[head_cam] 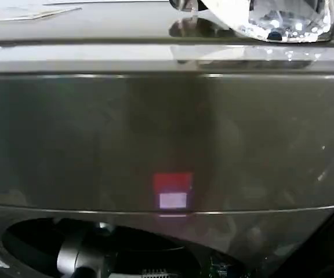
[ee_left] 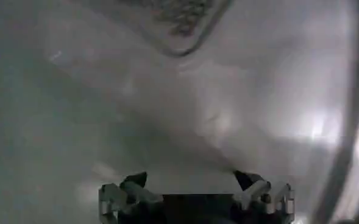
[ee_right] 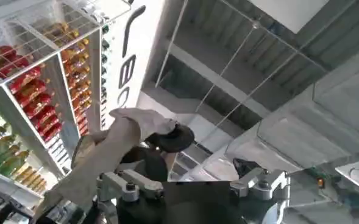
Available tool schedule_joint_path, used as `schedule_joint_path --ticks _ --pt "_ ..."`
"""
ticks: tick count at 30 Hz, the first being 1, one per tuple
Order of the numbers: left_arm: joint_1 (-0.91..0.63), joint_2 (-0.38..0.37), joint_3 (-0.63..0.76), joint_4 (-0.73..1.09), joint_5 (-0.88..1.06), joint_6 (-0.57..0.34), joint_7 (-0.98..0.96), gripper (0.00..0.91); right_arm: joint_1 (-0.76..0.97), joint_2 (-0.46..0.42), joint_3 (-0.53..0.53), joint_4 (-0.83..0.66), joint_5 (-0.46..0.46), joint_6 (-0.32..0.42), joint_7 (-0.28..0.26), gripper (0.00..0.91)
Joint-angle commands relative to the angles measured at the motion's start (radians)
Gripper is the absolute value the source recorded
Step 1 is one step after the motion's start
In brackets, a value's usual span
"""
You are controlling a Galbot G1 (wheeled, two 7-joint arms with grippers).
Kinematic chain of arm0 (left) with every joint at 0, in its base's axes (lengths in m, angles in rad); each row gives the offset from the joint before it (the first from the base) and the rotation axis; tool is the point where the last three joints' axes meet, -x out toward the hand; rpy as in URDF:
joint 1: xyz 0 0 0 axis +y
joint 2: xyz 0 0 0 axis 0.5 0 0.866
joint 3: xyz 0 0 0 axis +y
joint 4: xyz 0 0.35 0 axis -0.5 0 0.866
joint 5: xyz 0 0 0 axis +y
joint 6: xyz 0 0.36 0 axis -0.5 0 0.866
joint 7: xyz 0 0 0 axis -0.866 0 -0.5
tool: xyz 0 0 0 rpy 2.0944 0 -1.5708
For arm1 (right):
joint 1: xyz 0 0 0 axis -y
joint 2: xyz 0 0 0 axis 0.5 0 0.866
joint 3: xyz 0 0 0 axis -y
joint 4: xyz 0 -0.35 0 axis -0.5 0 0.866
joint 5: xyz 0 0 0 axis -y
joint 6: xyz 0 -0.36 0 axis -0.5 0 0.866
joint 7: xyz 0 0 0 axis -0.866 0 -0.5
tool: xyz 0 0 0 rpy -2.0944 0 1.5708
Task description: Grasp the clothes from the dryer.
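Left end effector (ee_left: 191,184) – inside the drum, fingers (ee_left: 115,198) spread apart, the gap between them bare, nothing gripped; it faces the smooth grey drum wall (ee_left: 75,109). Mottled patch (ee_left: 179,15) – at the far edge of that wall, well apart from the fingers; whether it is fabric or part of the drum cannot be told. The clothes – judged to lie somewhere deeper in the drum, exact place not determinable from these views, and not in either end effector. Left arm (head_cam: 74,255) – seen from the head camera reaching through the round drum opening (head_cam: 33,237) at the foot of the front panel. Right end effector (ee_right: 194,182) – outside the machine, held up towards shelving and ceiling, fingers apart and empty; idle. The dryer (head_cam: 97,139) – grey-bronze front, red-and-white light (head_cam: 171,191) just above the opening, a clear glossy object (head_cam: 271,17) resting on its top. Progress, as a judgement: the reach into the drum is made, the door poses no obstacle, but the grasp itself is not yet done. Remaining: locate the bundle, bring the spread fingers around it, close on it, and draw it out through the opening.
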Motion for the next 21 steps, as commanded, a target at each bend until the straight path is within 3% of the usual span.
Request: schedule_joint_path --ticks 1,14,21 --pt "-0.056 -0.018 0.006 0.085 0.529 -0.199 0.336 0.907 -0.009 -0.001 0.007 -0.001 0.015 0.003 -0.002 0.907" --pt "-0.012 0.002 0.009 0.016 0.574 -0.219 0.53 0.907 -0.003 -0.002 0.006 -0.011 0.012 0.017 -0.005 0.907" --pt "-0.021 0.001 -0.013 0.02 0.629 -0.219 0.739 0.907 -0.005 -0.001 0.005 -0.014 0.012 0.022 -0.007 0.907"
